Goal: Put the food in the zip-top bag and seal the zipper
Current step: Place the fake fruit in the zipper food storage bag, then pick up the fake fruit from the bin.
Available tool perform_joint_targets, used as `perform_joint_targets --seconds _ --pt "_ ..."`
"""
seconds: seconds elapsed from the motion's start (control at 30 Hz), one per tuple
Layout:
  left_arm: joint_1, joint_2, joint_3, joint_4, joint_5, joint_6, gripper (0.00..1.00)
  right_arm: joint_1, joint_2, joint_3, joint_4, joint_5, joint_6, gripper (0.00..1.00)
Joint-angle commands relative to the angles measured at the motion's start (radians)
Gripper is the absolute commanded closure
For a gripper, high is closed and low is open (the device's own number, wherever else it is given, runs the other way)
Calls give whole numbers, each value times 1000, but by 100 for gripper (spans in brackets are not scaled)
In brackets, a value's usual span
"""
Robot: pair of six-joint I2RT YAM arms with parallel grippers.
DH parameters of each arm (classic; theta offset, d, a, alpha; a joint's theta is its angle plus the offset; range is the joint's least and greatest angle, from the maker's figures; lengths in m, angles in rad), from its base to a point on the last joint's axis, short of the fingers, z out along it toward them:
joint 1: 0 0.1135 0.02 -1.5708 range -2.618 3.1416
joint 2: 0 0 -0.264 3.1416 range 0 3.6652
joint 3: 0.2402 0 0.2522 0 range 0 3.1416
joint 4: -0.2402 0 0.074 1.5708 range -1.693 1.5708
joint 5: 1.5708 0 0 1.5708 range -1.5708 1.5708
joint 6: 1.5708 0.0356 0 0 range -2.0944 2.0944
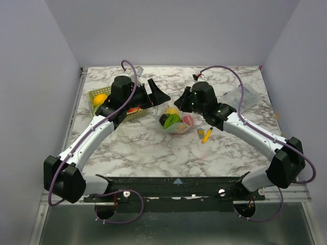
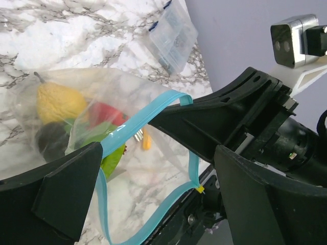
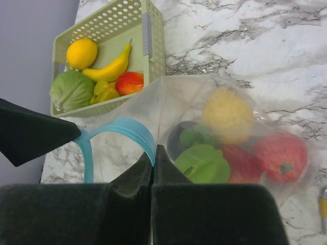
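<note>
Both arms reach inward over the counter [image 1: 153,153]; the right gripper [image 3: 153,161] pinches the zipper [image 3: 130,127], the left gripper [image 2: 158,150] gapes wide.

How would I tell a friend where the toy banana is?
Look to the left side of the marble table, at the pale green basket. Inside lies the banana: the only long, curved yellow piece, next to a round yellow fruit.

We are counting five food pieces [image 3: 110,66] in one green basket [image 3: 148,30], at least four more inside one zip-top bag [image 3: 168,97], one yellow stick [image 1: 206,135], and one smaller clear plastic piece [image 2: 173,33].
</note>
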Motion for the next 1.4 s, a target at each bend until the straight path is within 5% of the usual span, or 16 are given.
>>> perform_joint_targets --seconds 0.0,0.37,0.87,1.17,1.37 --pt "29 -41 81 -106 -43 98 6 -3 -39 -22 32 21 4 100" --pt "323 -39 122 -326 -49 142 8 -4 -33 -41 35 31 -1 100" --pt "338 366 366 -601 -319 242 12 -3 -14 -33 26 11 -20 100" --pt "339 547 501 -746 -279 -113 13 -3 -31 -43 19 21 -24 100" --pt "343 723 731 -1019 -330 -316 14 -3 -37 -47 18 23 -25 100"
